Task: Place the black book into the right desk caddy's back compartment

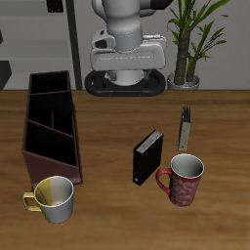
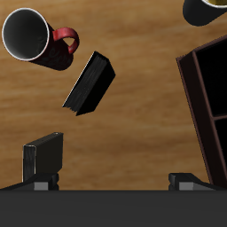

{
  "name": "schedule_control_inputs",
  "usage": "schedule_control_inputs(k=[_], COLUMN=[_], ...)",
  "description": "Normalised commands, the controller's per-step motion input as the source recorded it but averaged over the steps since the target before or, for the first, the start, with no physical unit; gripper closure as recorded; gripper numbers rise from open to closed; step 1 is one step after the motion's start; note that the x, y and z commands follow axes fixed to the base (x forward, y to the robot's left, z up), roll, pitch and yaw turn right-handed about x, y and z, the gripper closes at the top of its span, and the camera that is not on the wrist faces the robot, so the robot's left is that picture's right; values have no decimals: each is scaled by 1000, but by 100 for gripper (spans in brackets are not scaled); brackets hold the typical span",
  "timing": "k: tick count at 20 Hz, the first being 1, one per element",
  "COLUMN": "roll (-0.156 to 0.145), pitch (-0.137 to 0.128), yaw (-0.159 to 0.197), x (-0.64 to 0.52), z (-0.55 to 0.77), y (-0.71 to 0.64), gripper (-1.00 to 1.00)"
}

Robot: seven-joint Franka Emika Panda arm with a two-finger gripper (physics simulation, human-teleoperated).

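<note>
Two fingers [image 2: 113,183] stand wide apart, gripping nothing, as we see. We find the black book [image 1: 147,157] upright on the table [image 1: 107,200], at three o'clock from the right desk caddy [image 1: 51,127], beside a red mug [image 1: 183,180].

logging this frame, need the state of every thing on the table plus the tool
black book: upright on the table, untouched
right desk caddy: compartments look empty
red mug: upright, beside the book
yellow mug: upright, by the caddy's front end
grey slab: upright, behind the red mug
tool: open, holding nothing, above the table
</note>
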Motion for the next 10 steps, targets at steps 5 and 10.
schedule_control_inputs(k=[5, 10], roll=[-1, 14], pitch=[-14, -24], yaw=[-19, 8], x=[-69, 53], z=[-14, 87], y=[190, 134], gripper=[-100, -100])
